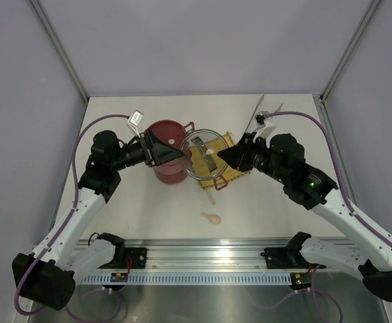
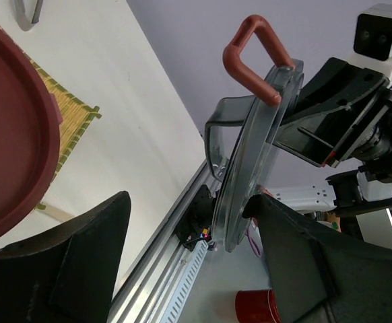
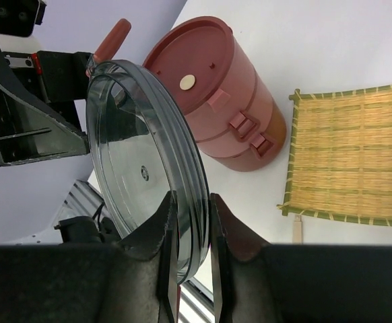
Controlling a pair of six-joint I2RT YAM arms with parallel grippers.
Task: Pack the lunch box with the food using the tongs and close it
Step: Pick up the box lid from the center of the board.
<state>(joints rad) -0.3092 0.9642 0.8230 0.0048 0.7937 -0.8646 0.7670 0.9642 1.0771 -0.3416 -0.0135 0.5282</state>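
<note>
Pale cream table (image 1: 149,215) seen from above, boxed in at the back and both sides by plain lilac-grey walls (image 1: 196,40) with slim metal posts in the corners. Along the near edge, a silver rail (image 1: 209,256) with both arm bases on it. Left of centre, upright on the table, the dark-red lunch box (image 1: 168,165), tiers stacked and capped by a flat red disc with a small cream dot. Just right of it, clear of the table and held broad side up, the grey see-through top lid (image 3: 139,168), its rim pinched tight between the fingers of the right gripper (image 3: 190,222). Facing it from the left, over the top of the lunch box, the left gripper (image 2: 188,205), fingers spread wide, one fingertip close beside the lid's rim, contact impossible to judge. Beneath the lid, a yellow woven mat (image 3: 351,155) lying flat, just beside the lunch box. Nearer the rail, a small cream spoon (image 1: 211,217) on bare table. At the back right, near the wall, the silver tongs (image 1: 256,113). Open table down the left side, across the back and in a wide band before the rail. Tightest spot in the middle, with grippers, lid and box crowded together.
</note>
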